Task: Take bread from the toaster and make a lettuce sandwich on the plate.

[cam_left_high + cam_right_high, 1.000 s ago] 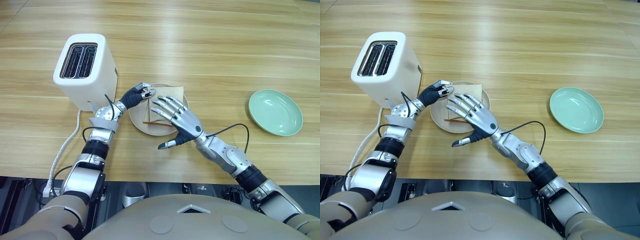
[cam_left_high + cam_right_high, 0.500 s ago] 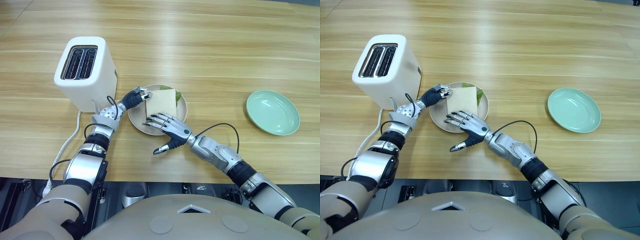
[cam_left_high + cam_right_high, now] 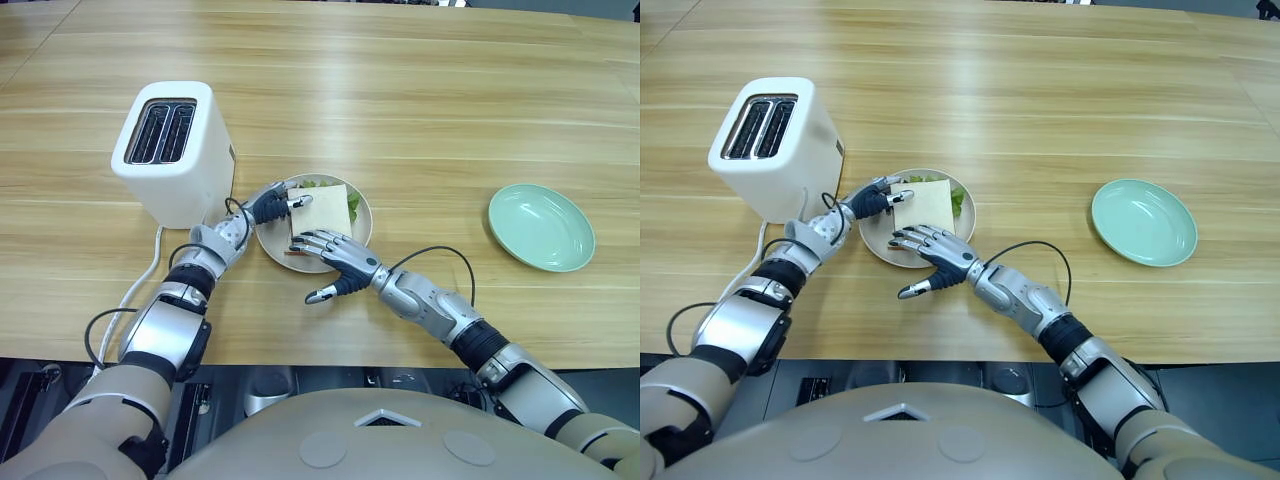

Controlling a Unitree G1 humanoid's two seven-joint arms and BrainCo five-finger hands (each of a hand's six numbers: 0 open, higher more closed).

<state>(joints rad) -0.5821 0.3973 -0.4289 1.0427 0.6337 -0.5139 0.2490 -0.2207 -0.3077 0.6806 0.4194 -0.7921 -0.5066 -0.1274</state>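
1. The plate (image 3: pixel 366 230) sits on the wooden table (image 3: pixel 420 90), just beside the white toaster (image 3: pixel 175 150), on its right and nearer to me.
2. On the plate a slice of bread (image 3: pixel 320 212) lies flat on top, with lettuce (image 3: pixel 353 207) peeking out at its far and right edges.
3. My left hand (image 3: pixel 266 204) is at the plate's left rim and touches the slice's far-left corner. I cannot tell whether it grips the slice or only rests against it.
4. My right hand (image 3: pixel 338 260) hovers palm down over the plate's near rim, its fingers spread apart, with nothing in it.
5. A pale green dish (image 3: pixel 541 226) sits well apart to the right.
6. The toaster's white cord (image 3: pixel 138 282) trails towards the table's near edge.
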